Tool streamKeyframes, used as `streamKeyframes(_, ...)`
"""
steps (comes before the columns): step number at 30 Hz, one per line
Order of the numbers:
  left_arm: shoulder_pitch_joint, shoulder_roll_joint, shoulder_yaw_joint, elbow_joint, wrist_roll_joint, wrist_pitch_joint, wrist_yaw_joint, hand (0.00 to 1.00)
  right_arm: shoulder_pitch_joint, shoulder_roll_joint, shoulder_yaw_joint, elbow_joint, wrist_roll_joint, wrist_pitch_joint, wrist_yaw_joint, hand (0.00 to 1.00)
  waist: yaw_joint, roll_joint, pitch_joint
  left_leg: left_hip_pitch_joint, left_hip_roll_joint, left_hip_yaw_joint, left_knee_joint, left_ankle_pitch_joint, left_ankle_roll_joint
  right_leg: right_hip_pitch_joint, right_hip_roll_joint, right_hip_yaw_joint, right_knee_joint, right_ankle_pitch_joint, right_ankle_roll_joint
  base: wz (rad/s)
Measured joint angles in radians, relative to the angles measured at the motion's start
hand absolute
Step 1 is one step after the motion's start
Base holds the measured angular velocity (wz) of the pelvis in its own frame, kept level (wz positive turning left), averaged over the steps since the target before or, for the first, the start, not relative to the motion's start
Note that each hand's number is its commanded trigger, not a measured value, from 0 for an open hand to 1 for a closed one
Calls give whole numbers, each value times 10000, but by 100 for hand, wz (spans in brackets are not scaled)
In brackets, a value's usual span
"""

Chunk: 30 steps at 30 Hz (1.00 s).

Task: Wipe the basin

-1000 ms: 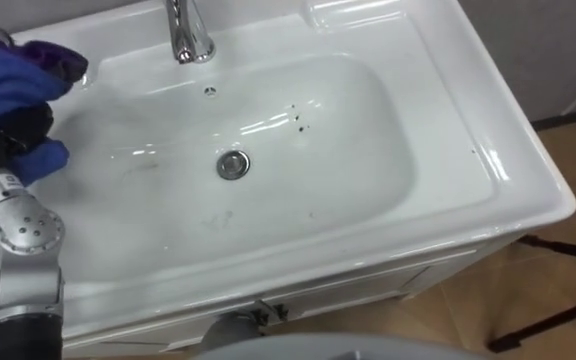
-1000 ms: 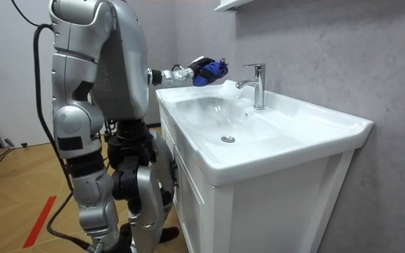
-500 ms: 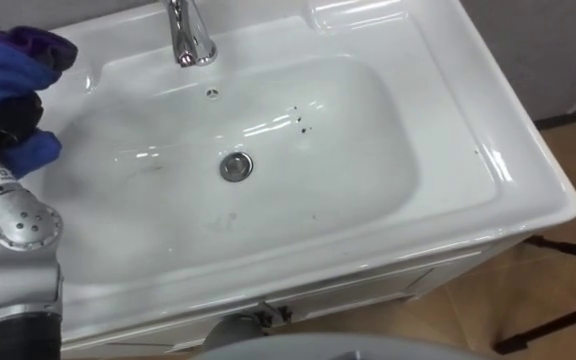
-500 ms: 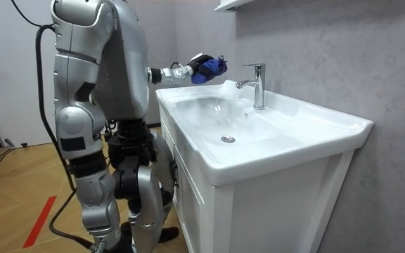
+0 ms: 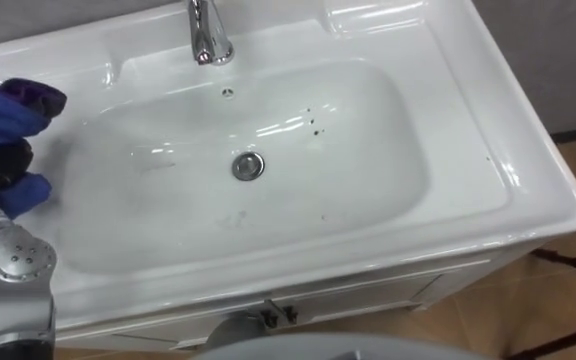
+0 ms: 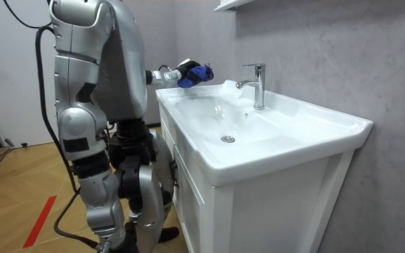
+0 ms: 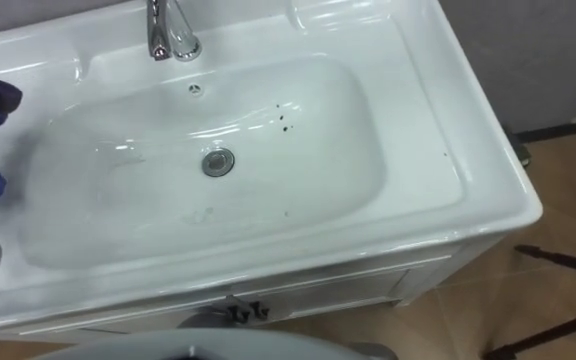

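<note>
A white basin (image 5: 388,190) lies below me with a chrome tap (image 5: 208,35) at its back and a round drain (image 5: 248,165) in the middle. A few dark specks (image 5: 314,124) sit on the bowl's back slope. My left hand (image 5: 0,162) is at the basin's left rim, its dark fingers curled round a bunched blue cloth (image 5: 3,115). In the room view the cloth (image 6: 192,72) is held just above the far corner of the vanity top (image 6: 287,133). I stand close against the vanity's front.
The basin sits in a white cabinet (image 6: 259,211) against a grey wall. Wooden floor (image 7: 568,290) shows to the right of the cabinet, with a dark stand leg (image 7: 558,262) lying on it.
My left hand has drawn the blue cloth back towards my body, a little way along the basin's left rim. The head camera has shifted slightly.
</note>
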State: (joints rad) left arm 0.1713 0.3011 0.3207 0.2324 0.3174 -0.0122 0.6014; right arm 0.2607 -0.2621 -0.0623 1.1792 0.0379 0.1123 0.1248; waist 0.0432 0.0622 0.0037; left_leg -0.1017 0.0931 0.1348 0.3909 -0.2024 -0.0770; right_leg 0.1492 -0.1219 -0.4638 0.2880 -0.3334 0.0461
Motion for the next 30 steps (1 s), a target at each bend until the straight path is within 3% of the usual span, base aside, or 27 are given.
streamKeyframes(16, 40, -1, 5, 865, 494, 462, -3, 100, -31, 0, -11, -59, -79, 207, 206, 0, 193, -29, -30, 81, -37, -19, -112, 0, -1, 107, 9, -40, -98, 42, 23, 0)
streamKeyframes(17, 40, -1, 5, 866, 495, 488, -3, 85, -31, 0, -11, -62, -79, 207, 207, 0, 191, -31, -31, 82, -37, -18, -112, 0, -1, 107, 9, -40, -101, 42, 23, 0)
streamKeyframes(18, 44, -1, 5, 869, 495, 509, -3, 56, -30, 0, -11, -63, -82, 208, 206, 0, 190, -35, -33, 83, -37, -15, -113, 0, -1, 104, 8, -35, -110, 42, 23, 0)
streamKeyframes(19, 79, -1, 5, 869, 494, 509, -3, 50, -28, -2, -16, -70, -99, 208, 202, 0, 168, -46, -35, 93, -37, 5, -116, 0, -1, 93, 1, -16, -121, 42, 23, 0)
streamKeyframes(20, 110, -1, 5, 869, 494, 510, -3, 0, -25, -3, -18, -82, -124, 209, 199, 0, 162, -55, -38, 95, -37, 12, -120, -1, 0, 93, -1, -12, -125, 42, 23, -3)
streamKeyframes(30, 397, -2, -92, 868, 508, 560, -35, 0, 34, -4, -36, -226, -128, 184, 216, 0, 2, -85, -60, 86, -48, 23, -149, -1, 1, 117, -5, -40, -95, 63, 34, 0)
